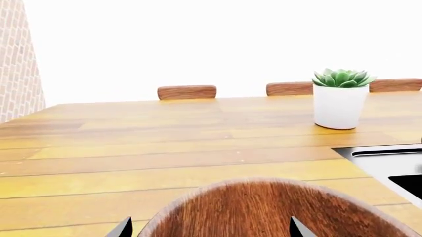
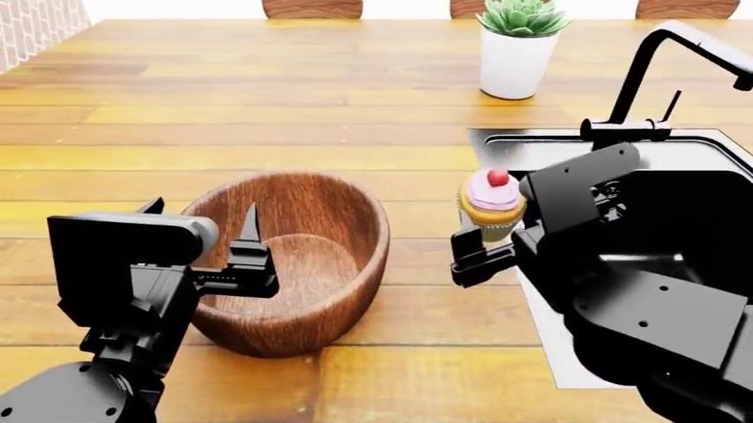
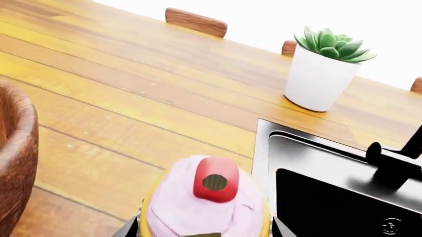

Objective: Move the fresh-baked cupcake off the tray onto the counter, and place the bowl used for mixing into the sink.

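The dark reddish-brown wooden bowl [image 2: 300,256] stands on the honey-brown counter [image 2: 294,115], left of the sink [image 2: 518,141]. My left gripper [image 2: 200,218] is open and straddles the bowl's left wall, one finger outside and one inside. In the left wrist view the bowl [image 1: 264,212] fills the space between the fingertips of that gripper [image 1: 209,228]. My right gripper [image 2: 495,233] is shut on the cupcake [image 2: 492,204] and holds it above the counter by the sink's left edge. The right wrist view shows the cupcake [image 3: 207,202] in the gripper [image 3: 204,229]. The tray is out of view.
A white pot with a green succulent [image 2: 516,62] stands on the counter behind the sink. The black faucet [image 2: 659,53] rises at the sink's far side. Wooden chair backs [image 1: 187,92] line the far edge. A brick wall [image 1: 17,59] is at the far left.
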{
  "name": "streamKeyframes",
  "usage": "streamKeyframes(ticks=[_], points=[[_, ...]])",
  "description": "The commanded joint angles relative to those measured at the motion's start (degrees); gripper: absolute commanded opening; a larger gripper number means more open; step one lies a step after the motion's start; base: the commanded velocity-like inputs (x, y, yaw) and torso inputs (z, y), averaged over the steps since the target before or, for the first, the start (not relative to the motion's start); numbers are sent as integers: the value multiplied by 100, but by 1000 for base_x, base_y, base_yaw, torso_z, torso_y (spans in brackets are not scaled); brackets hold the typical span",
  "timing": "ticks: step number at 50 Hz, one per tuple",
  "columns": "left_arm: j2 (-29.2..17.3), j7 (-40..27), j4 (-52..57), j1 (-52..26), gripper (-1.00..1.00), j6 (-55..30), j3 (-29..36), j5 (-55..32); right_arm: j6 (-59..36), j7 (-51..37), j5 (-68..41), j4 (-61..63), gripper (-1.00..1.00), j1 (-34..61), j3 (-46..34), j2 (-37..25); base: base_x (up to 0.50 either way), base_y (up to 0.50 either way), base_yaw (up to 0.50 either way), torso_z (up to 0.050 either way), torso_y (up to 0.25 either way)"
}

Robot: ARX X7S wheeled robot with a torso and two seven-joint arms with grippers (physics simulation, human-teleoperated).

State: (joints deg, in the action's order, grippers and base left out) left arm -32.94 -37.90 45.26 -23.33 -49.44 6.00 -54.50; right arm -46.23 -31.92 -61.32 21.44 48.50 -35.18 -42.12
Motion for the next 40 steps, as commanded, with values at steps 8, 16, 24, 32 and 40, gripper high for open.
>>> streamKeyframes(ticks=[8, 16, 24, 32, 40], points=[[-21, 1, -23, 40, 100, 64, 31, 14, -98, 354, -74, 38, -100, -183, -154, -1, 0, 0, 0, 0, 0], [-32, -43, -9, 20, 100, 47, 20, -42, -85, 456, -137, 83, -100, -287, -211, -10, 0, 0, 0, 0, 0], [-22, -41, -44, -33, 100, 43, 66, -42, 20, 538, -38, -39, -100, -423, -277, 15, 0, 0, 0, 0, 0], [-42, -65, -36, -29, 100, 45, 77, -48, 179, 658, 124, -201, -100, -635, -409, 100, 0, 0, 0, 0, 0], [-44, -42, -59, 23, 100, 101, 94, -13, 312, 689, 228, -325, -100, -793, -462, 148, 0, 0, 0, 0, 0]])
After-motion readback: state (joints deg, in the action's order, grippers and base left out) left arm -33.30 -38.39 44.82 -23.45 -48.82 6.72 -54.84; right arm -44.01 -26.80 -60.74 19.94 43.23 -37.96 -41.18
